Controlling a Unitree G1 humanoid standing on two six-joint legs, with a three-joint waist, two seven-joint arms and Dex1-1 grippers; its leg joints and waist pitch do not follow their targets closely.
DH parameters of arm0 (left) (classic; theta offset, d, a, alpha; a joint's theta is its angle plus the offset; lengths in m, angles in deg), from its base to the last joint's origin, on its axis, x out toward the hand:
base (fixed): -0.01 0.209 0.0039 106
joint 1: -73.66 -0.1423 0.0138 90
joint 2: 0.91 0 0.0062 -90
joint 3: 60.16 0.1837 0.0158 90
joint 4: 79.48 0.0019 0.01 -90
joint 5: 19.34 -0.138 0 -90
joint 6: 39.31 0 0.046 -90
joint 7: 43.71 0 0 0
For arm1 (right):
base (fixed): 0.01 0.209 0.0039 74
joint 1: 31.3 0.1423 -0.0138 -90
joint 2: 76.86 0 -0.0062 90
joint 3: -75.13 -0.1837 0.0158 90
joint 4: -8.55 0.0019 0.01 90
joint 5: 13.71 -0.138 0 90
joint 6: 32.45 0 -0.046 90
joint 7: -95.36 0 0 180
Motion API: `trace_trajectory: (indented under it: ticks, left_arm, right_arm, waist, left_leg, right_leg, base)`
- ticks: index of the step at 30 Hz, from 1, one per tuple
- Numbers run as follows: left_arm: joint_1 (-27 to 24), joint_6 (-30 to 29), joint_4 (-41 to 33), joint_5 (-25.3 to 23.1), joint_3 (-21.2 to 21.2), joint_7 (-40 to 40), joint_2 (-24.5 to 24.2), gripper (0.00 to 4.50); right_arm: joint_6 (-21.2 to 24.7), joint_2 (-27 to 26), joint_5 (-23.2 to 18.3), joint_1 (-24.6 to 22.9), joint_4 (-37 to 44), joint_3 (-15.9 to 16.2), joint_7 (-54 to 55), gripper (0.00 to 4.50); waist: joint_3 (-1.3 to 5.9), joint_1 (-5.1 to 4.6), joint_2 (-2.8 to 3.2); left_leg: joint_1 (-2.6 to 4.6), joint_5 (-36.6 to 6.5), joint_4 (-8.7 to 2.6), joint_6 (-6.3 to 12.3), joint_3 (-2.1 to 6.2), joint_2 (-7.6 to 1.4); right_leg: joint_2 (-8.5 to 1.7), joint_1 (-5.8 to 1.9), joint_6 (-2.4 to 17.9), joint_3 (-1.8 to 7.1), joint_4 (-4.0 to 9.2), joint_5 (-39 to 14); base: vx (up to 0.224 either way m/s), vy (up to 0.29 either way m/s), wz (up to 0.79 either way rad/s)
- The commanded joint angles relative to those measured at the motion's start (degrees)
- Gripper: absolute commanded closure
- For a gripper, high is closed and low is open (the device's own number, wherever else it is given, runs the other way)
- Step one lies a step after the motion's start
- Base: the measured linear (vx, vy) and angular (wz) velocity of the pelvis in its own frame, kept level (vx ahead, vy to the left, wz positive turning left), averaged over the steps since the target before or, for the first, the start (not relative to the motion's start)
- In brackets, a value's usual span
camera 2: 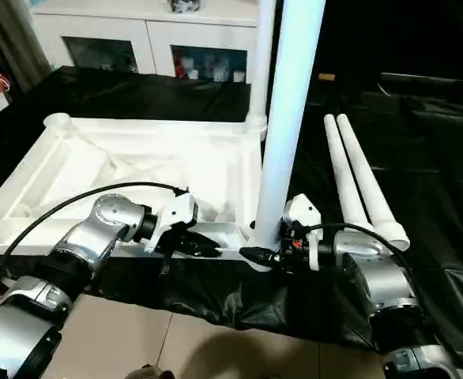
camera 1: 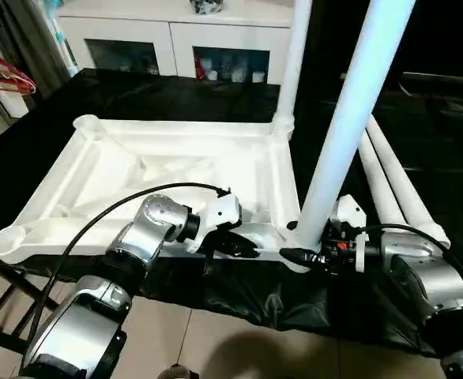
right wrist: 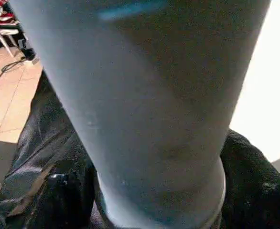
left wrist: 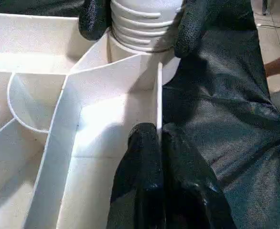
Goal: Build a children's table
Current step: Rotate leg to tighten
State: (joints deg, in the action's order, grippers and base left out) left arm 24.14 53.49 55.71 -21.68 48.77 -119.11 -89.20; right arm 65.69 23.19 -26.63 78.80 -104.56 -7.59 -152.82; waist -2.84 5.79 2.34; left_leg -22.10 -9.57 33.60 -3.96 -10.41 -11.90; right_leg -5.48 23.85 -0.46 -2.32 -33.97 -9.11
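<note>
One leg [camera 1: 292,55] stands far; your right gripper [camera 1: 301,254] pinches the near leg [camera 1: 350,110], your left gripper [left wrist: 160,143] pinches the tabletop [camera 1: 137,170] rim. Two legs [camera 2: 358,178] wait.

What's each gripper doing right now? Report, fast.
Left gripper: shut on the tabletop rim.
Right gripper: shut on the leg at its near corner socket.
</note>
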Motion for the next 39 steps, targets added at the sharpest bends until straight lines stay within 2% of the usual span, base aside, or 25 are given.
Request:
trace_trajectory:
  ticks: [1, 5, 6, 7, 8, 9, 10, 13, 17, 18, 19, 21, 26, 31, 32, 33, 34, 36, 38, 39]
  left_arm:
    - [0.05, -0.04, -1.13, -0.03, 0.01, 1.26, 0.51, 4.5]
    - [0.83, -0.93, 0.32, -0.6, -0.85, 6.04, 2.31, 4.5]
    - [1.73, -1.61, 1.62, -0.95, -1.57, 9.69, 3.69, 4.5]
    - [1.96, -1.83, 1.94, -1.02, -1.74, 10.54, 4.02, 4.5]
    - [2.84, -2.62, 3.07, -1.51, -2.03, 13.53, 5.05, 4.5]
    - [3.54, -3.13, 3.98, -1.93, -2.22, 15.98, 5.88, 4.5]
    - [3.97, -3.74, 4.51, -2.11, -2.39, 17.44, 6.43, 4.5]
    - [6.12, -6.53, 6.7, -2.6, -3.63, 25.56, 9.78, 4.5]
    - [6.94, -7.54, 7.52, -2.7, -4.39, 30.1, 12.1, 4.5]
    - [7.0, -7.53, 7.6, -2.77, -4.43, 30.51, 12.5, 4.5]
    - [6.96, -7.2, 7.57, -2.81, -4.36, 30.47, 12.81, 4.5]
    - [6.45, -5.91, 7.11, -2.85, -3.83, 28.13, 12.76, 4.5]
    - [5.57, -5.12, 6.02, -2.36, -3.43, 25.48, 11.77, 4.5]
    - [3.9, -4.07, 3.5, -1.29, -2.6, 19.62, 9.92, 4.5]
    - [3.22, -3.93, 2.37, -0.79, -2.29, 17.02, 9.1, 4.5]
    - [2.75, -3.87, 1.59, -0.44, -2.08, 15.09, 8.47, 4.5]
    - [2.18, -3.45, 0.64, 0.04, -1.75, 12.53, 7.56, 4.5]
    - [1.51, -3.23, -0.52, 0.5, -1.3, 9.28, 6.2, 4.5]
    - [1.32, -3.24, -0.83, 0.52, -1.07, 7.67, 5.19, 4.5]
    - [1.14, -3.26, -1.17, 0.53, -0.9, 6.18, 4.3, 4.5]
  right_arm:
    - [0.73, -0.9, -0.7, -1.01, 2.26, 2.21, -2.58, 1.64]
    - [0.43, -3.6, 0.99, -0.28, 0.0, 1.25, 4.44, 1.69]
    - [-0.32, -5.85, 2.94, 1.1, -3.12, 0.13, 11.22, 1.69]
    - [-0.55, -6.39, 3.4, 1.46, -3.91, -0.14, 12.86, 1.7]
    - [-0.96, -8.09, 4.92, 2.78, -6.7, -1.07, 18.77, 1.71]
    - [-0.8, -9.42, 5.75, 3.85, -8.84, -1.93, 23.37, 1.71]
    - [-0.52, -10.22, 6.03, 4.42, -9.96, -2.5, 25.89, 1.71]
    - [0.91, -14.71, 6.06, 6.5, -13.42, -5.0, 36.23, 1.72]
    - [0.09, -18.05, 6.64, 7.25, -14.17, -5.53, 40.8, 1.72]
    - [-0.7, -18.74, 6.61, 7.39, -14.42, -5.67, 40.94, 1.72]
    - [-1.38, -19.37, 5.94, 7.39, -14.37, -5.82, 39.89, 1.37]
    - [-1.96, -19.63, 5.08, 7.44, -14.3, -5.89, 37.74, 1.02]
    - [-2.87, -17.93, 5.93, 7.22, -13.56, -4.91, 36.44, 0.62]
    - [-4.74, -15.28, 5.89, 6.34, -11.84, -4.61, 31.2, 0.62]
    - [-5.33, -13.91, 5.31, 5.52, -10.51, -4.16, 27.37, 0.62]
    - [-5.84, -12.84, 4.86, 4.85, -9.44, -3.83, 24.48, 0.62]
    - [-5.39, -11.41, 3.6, 3.83, -7.6, -3.51, 20.59, 0.62]
    - [-4.57, -9.17, 1.81, 2.3, -4.79, -2.94, 15.63, 0.62]
    - [-3.29, -7.23, 0.5, 0.97, -2.39, -2.3, 11.96, 0.62]
    - [-1.99, -5.62, -0.64, -0.05, -0.49, -1.97, 8.91, 0.62]
  waist:
    - [3.79, -0.04, -0.9]
    - [3.68, -0.19, -0.89]
    - [3.7, -0.25, -0.97]
    - [3.6, -0.54, -0.81]
    - [3.52, -1.07, -1.05]
    - [3.46, -1.33, -1.03]
    - [3.38, -1.66, -0.97]
    - [3.35, -2.23, -0.86]
    - [3.52, -2.3, -0.81]
    - [3.58, -2.23, -0.77]
    - [3.59, -2.26, -0.75]
    - [3.58, -2.26, -0.74]
    - [3.61, -2.21, -0.69]
    - [3.69, -2.2, -0.78]
    - [3.71, -2.23, -0.73]
    - [3.85, -2.05, -0.84]
    - [3.81, -1.95, -0.95]
    - [3.89, -1.47, -0.68]
    - [3.97, -1.3, -0.75]
    - [3.93, -0.83, -0.67]
  left_leg:
    - [0.88, -15.81, -4.14, 3.0, -0.16, -0.96]
    - [0.83, -16.03, -4.26, 2.54, -0.08, -0.93]
    - [0.87, -16.23, -4.28, 2.35, -0.05, -0.88]
    - [1.09, -17.24, -4.29, 1.53, -0.08, -0.75]
    - [0.9, -17.91, -4.42, 0.66, 0.11, -0.52]
    - [0.83, -18.16, -4.52, 0.33, 0.18, -0.44]
    - [1.06, -19.1, -4.53, -0.26, 0.21, -0.38]
    - [1.19, -19.93, -4.43, -0.02, 0.18, -0.25]
    - [0.91, -19.16, -4.49, 0.54, 0.29, -0.2]
    - [0.97, -19.12, -4.51, 0.69, 0.28, -0.27]
    - [0.94, -19.21, -4.52, 0.8, 0.27, -0.29]
    - [0.82, -19.23, -4.57, 1.12, 0.27, -0.31]
    - [0.78, -18.55, -4.56, 1.53, 0.23, -0.37]
    - [0.58, -17.28, -4.41, 2.33, 0.17, -0.45]
    - [0.63, -17.18, -4.39, 2.46, 0.12, -0.46]
    - [0.49, -15.69, -4.22, 3.28, 0.07, -0.54]
    - [0.49, -15.31, -4.2, 3.64, 0.09, -0.57]
    - [0.52, -13.97, -4.02, 4.93, -0.05, -0.81]
    - [0.57, -13.45, -3.96, 5.12, -0.08, -0.88]
    - [0.71, -13.43, -3.87, 5.26, -0.15, -0.95]
  right_leg:
    - [-2.04, -2.86, 13.2, 1.12, 4.04, -15.33]
    - [-2.07, -2.76, 12.91, 1.12, 4.09, -16.01]
    - [-2.11, -2.79, 12.71, 1.1, 4.15, -16.6]
    - [-2.15, -2.38, 12.41, 1.11, 4.33, -18.57]
    - [-2.18, -2.58, 11.38, 0.96, 4.53, -21.45]
    - [-2.13, -2.62, 10.9, 0.92, 4.61, -22.6]
    - [-2.09, -2.36, 10.1, 0.9, 4.89, -24.61]
    - [-2.0, -2.14, 9.56, 0.98, 5.36, -25.78]
    - [-1.92, -2.4, 9.22, 0.88, 5.4, -24.07]
    - [-1.89, -2.37, 9.43, 0.88, 5.33, -23.13]
    - [-1.91, -2.38, 9.64, 0.9, 5.28, -22.62]
    - [-1.85, -2.51, 10.08, 0.87, 5.16, -21.28]
    - [-1.91, -2.7, 11.13, 0.94, 4.9, -18.77]
    - [-2.02, -2.97, 11.81, 0.99, 4.69, -16.84]
    - [-1.95, -2.93, 11.98, 1.0, 4.62, -16.52]
    - [-1.95, -3.17, 12.79, 1.03, 4.32, -13.81]
    - [-1.92, -3.31, 13.01, 1.0, 4.27, -13.08]
    - [-1.77, -3.27, 14.15, 0.96, 3.85, -10.05]
    - [-1.79, -3.35, 14.76, 0.92, 3.64, -9.04]
    - [-1.76, -3.28, 15.09, 0.96, 3.58, -8.88]
  base:
    - [0.0, 0.0, 0.0]
    - [0.0, 0.0, 0.0]
    - [0.0, 0.0, 0.0]
    - [0.0, 0.0, 0.0]
    - [0.0, 0.0, 0.0]
    - [0.0, 0.0, 0.0]
    - [0.0, 0.0, 0.0]
    - [0.0, 0.0, 0.0]
    - [0.0, 0.0, 0.0]
    - [0.0, 0.0, 0.0]
    - [0.0, 0.0, 0.0]
    - [0.0, 0.0, 0.0]
    - [0.0, 0.0, 0.0]
    - [0.0, 0.0, 0.0]
    - [0.0, 0.0, 0.0]
    - [0.0, 0.0, 0.0]
    - [0.0, 0.0, 0.0]
    - [0.0, 0.0, 0.0]
    - [0.0, 0.0, 0.0]
    - [0.0, 0.0, 0.0]
